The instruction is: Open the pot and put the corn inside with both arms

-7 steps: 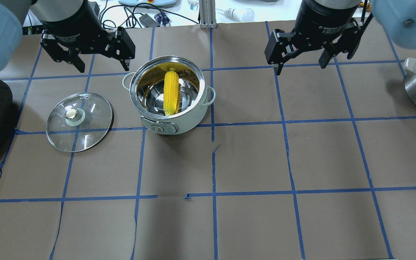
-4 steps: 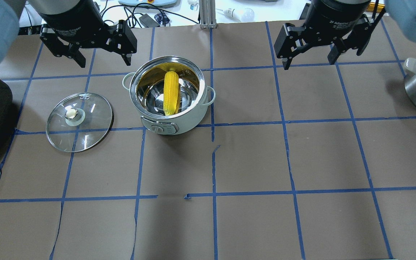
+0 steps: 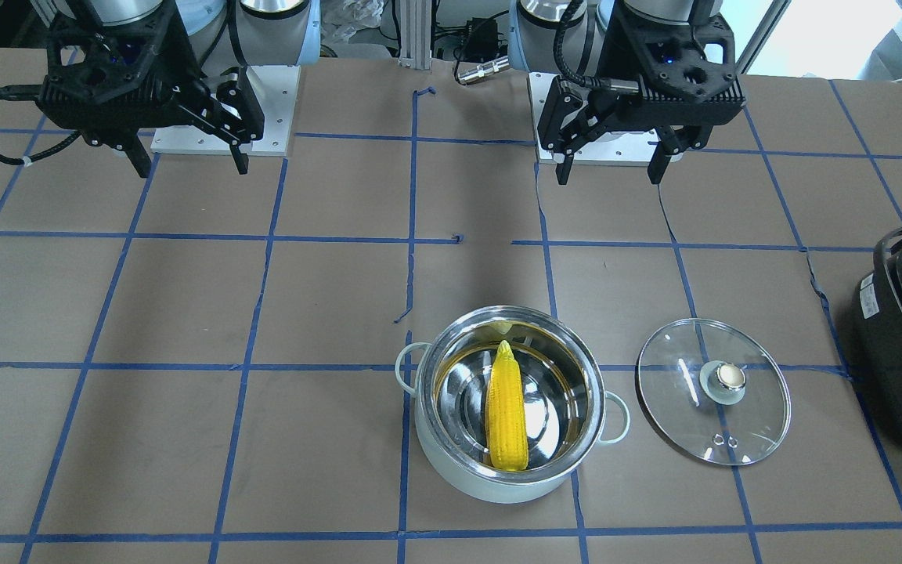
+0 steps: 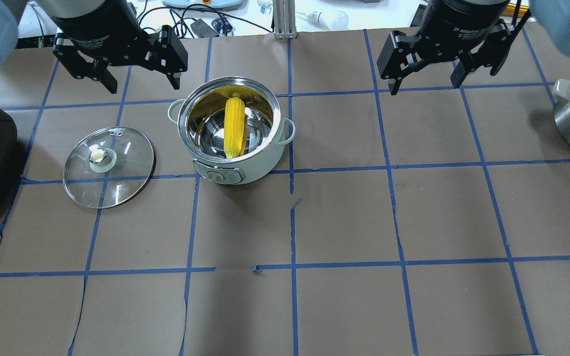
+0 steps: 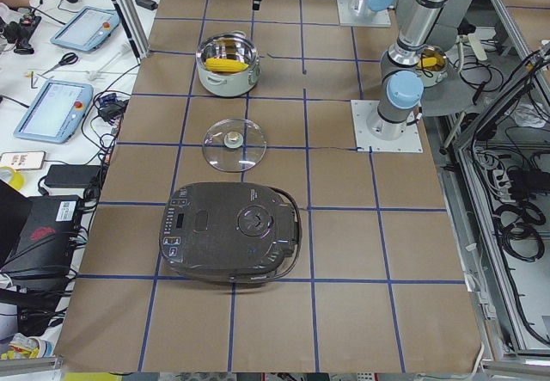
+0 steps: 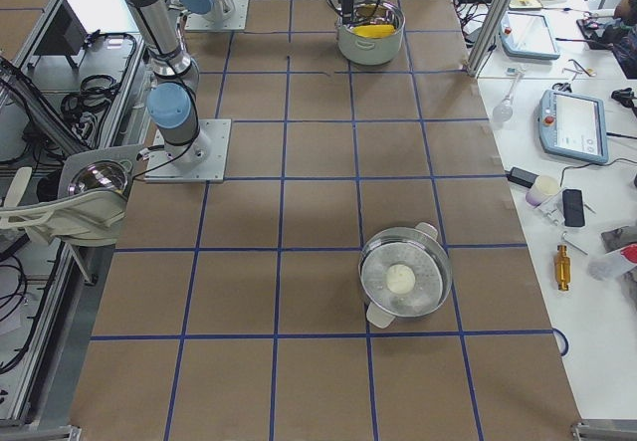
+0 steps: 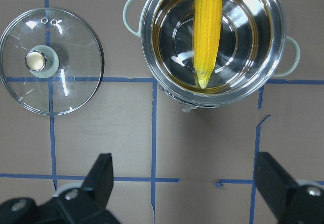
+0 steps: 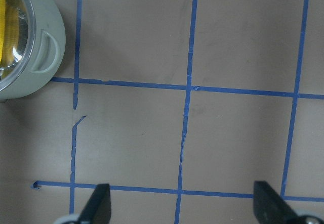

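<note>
The pale-green pot (image 4: 260, 167) stands open on the brown paper surface (image 4: 344, 217), just to the robot's left of the centre tape line. The corn cob (image 4: 234, 127) lies inside it on the shiny steel floor. It spans almost the whole inside, with its pointed tip toward the robot's base and its blunt end toward the operators' side. Yellow reflections show on the steel wall around it.

The glass lid (image 4: 121, 173) lies flat on the surface, knob up, on the robot's left of the pot. It is near the pot but not touching it, and sits between the pot and a black multi-cooker (image 5: 230, 230) at the left end of the surface.

The left pincer (image 4: 144, 88) hangs well above the surface, fingers pointing down and spread wide, holding nothing. Its wrist camera looks straight down on both pot and lid. The right pincer (image 4: 424, 88) is raised about as high, also spread wide and empty. Its wrist camera shows mostly bare paper and blue tape lines, with only the pot's edge and 1 loop handle in a corner.

At the robot's right end stands a steel pan (image 6: 426, 297) with a white round thing inside — well apart from the pot. The 2 arms reach in from bases bolted to white plates.
</note>
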You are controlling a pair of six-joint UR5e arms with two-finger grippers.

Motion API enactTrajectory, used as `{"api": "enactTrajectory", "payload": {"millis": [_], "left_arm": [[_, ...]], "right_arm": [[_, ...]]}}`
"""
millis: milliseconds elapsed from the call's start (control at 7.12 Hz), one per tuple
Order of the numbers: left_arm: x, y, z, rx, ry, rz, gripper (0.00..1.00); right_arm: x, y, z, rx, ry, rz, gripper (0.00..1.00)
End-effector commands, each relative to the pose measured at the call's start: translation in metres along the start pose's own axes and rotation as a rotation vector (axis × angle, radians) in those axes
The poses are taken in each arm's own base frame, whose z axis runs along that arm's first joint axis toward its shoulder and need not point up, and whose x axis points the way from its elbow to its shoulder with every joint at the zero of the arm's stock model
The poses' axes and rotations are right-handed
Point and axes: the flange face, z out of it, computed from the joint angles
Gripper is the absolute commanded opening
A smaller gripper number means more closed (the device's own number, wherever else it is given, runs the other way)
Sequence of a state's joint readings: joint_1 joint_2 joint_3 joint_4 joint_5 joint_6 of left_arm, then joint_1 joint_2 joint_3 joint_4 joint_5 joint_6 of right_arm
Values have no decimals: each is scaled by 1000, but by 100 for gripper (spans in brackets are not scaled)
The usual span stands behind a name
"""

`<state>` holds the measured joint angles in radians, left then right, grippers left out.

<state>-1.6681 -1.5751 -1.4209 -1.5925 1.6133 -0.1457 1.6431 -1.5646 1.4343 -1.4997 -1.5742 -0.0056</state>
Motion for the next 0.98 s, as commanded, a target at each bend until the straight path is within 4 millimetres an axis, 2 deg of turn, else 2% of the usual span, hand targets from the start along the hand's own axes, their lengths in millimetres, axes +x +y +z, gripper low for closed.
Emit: {"api": "enactTrajectory", "payload": {"millis": [0,140,421,842], "left_arm": [[-21,-5,1,-9,-10,-41,100],[-42,-9,6,-19,-8,-24,100],[-53,-9,11,-29,-10,-28,100],[-56,-9,12,-29,-24,-29,100]], "right_arm": [[-1,0,0,1,0,0,100],[-2,1,-1,2,-2,-2,100],[-2,1,-1,2,-2,-3,100],[-2,1,-1,2,-1,-3,100]]}}
